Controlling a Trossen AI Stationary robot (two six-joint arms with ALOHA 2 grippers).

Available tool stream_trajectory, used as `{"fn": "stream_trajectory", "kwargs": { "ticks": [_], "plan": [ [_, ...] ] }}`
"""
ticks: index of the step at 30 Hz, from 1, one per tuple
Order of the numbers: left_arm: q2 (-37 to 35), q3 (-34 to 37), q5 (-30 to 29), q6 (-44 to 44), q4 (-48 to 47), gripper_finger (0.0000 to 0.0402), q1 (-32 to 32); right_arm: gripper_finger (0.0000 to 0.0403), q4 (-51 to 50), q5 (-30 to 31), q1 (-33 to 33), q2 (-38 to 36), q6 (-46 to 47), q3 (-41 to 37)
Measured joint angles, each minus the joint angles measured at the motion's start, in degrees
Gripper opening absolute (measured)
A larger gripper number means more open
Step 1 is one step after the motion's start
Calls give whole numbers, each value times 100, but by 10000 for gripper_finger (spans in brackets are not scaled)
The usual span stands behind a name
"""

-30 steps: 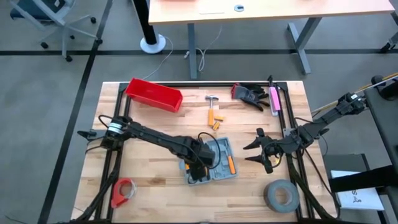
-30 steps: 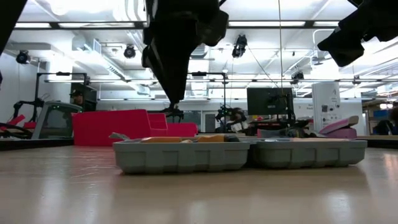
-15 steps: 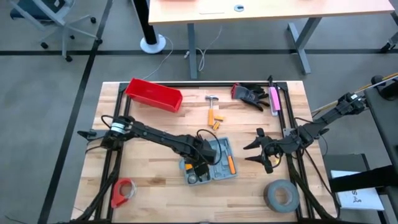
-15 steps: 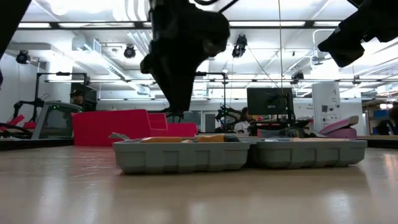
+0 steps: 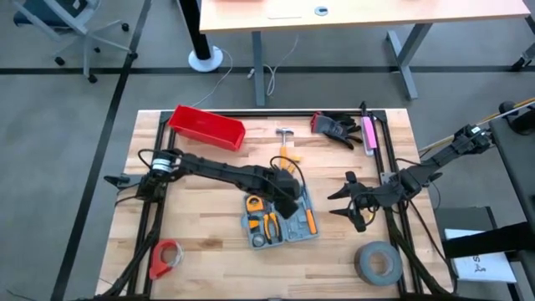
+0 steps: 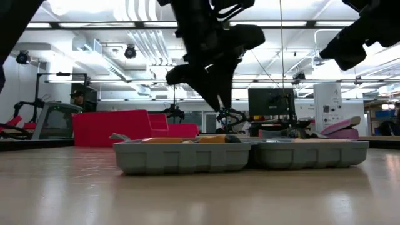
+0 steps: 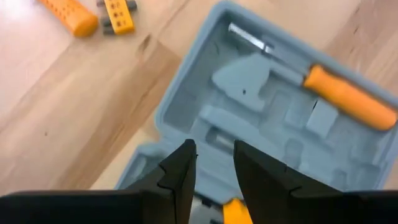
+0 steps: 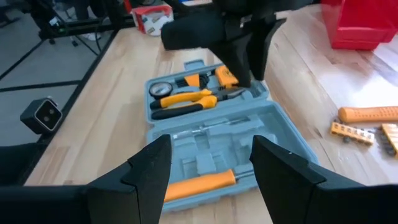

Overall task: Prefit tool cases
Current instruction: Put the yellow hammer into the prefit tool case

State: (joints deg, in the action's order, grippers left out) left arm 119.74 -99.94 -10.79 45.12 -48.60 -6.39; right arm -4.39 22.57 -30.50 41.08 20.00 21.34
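Case (image 5: 281, 219) lies open and flat near the front middle of the table, its two halves side by side so that the long axis of the spread runs left to right. Pliers (image 5: 269, 222) with orange handles and a round gauge sit in the left half; a screwdriver (image 5: 310, 221) with an orange handle sits in the right half, with grey recesses beside it not yet filled.

Left gripper (image 5: 288, 191) hangs over the case's far edge, just above the seam between the halves, clearly the nearer of the two. Its fingers (image 7: 180, 177) stand a narrow gap apart with nothing between them, so it is carrying nothing; the case lies directly below and slightly ahead of it. Right gripper (image 5: 346, 201) waits just off the case's right side, jaws spread wide and empty, pointing toward the case.

Beyond the case, toward the back, lie the loose orange pieces: a handle (image 7: 68, 14) and a bit holder (image 7: 119, 15), near the left gripper. My guess is the next reach goes that way, so the left arm is better placed for it.
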Motion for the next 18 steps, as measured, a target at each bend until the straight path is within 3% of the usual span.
{"fn": "stream_trajectory", "kwargs": {
  "ticks": [18],
  "plan": [
    [-2, 34, 129, 380, -37, 114, -3, 199, -131, 231, 0, 2, 347, -120]
  ]
}}
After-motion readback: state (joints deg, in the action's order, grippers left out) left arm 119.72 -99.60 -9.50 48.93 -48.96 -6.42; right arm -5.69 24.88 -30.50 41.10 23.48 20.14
